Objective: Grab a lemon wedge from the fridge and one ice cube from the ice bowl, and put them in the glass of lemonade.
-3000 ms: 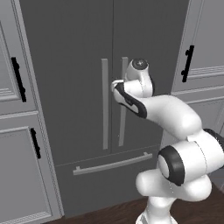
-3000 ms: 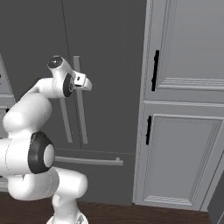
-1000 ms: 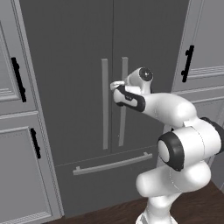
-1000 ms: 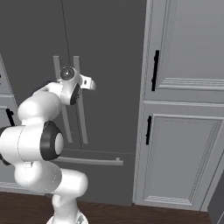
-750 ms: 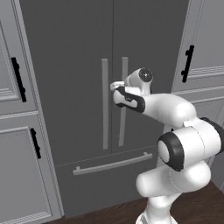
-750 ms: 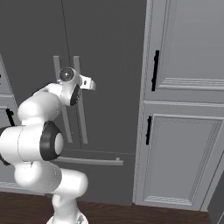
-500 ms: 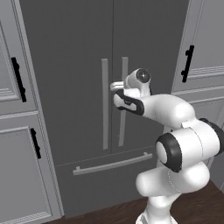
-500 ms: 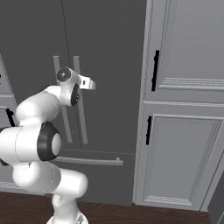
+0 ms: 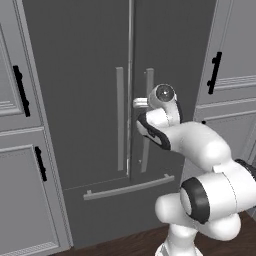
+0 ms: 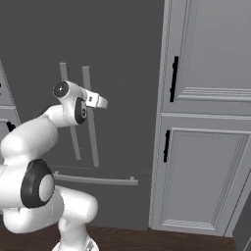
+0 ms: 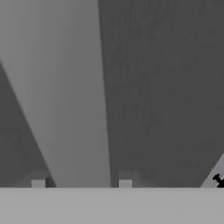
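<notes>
The tall dark grey fridge [image 9: 90,75] [image 10: 122,73] faces me and its left door looks closed, its right door just slightly open. My gripper [image 9: 140,103] [image 10: 100,102] [image 11: 82,183] is at the right door's light grey bar handle [image 9: 148,82] [image 10: 90,132] [image 11: 74,109], about halfway up. In the hand view the bar runs between the two fingertips [image 11: 38,183], which sit close on either side of it, shut on the handle. The lemon wedge, the ice cube, the ice bowl and the glass of lemonade are out of view.
The left door's bar handle [image 9: 119,120] [image 10: 68,117] stands just beside the held one. A horizontal drawer handle [image 9: 130,187] [image 10: 95,180] runs below. Pale panelled cabinets [image 9: 20,200] [image 10: 206,171] with black handles flank the fridge.
The hand has settled slightly lower against the right door handle. The right fridge door has begun to open; the left door and cabinets stand as before.
</notes>
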Motion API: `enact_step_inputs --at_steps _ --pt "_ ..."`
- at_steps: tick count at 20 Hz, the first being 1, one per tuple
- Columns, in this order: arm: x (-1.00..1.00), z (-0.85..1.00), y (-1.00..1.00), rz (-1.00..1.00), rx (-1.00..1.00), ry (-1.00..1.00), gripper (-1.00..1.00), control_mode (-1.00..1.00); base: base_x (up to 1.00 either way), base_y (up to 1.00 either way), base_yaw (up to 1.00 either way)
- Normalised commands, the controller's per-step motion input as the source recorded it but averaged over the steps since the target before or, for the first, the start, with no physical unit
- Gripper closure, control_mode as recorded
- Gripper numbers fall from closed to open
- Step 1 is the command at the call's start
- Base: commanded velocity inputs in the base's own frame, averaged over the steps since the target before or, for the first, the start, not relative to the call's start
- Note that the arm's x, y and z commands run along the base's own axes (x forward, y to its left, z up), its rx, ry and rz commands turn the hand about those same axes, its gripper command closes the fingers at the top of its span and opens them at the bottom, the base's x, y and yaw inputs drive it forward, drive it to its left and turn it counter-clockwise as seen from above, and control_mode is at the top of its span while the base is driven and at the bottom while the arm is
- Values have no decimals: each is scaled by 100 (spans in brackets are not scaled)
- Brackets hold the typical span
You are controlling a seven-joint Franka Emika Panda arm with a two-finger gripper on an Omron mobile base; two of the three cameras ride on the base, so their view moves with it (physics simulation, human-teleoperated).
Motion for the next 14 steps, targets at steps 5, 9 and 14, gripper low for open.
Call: enact_step_inputs --at_steps 5,9,14 --pt "-84 33 -82 -19 4 0 100 -100 0 0 0" --pt "-95 35 -87 -17 5 2 100 -100 0 0 0" --pt "-89 52 -98 -15 6 10 100 -100 0 0 0"
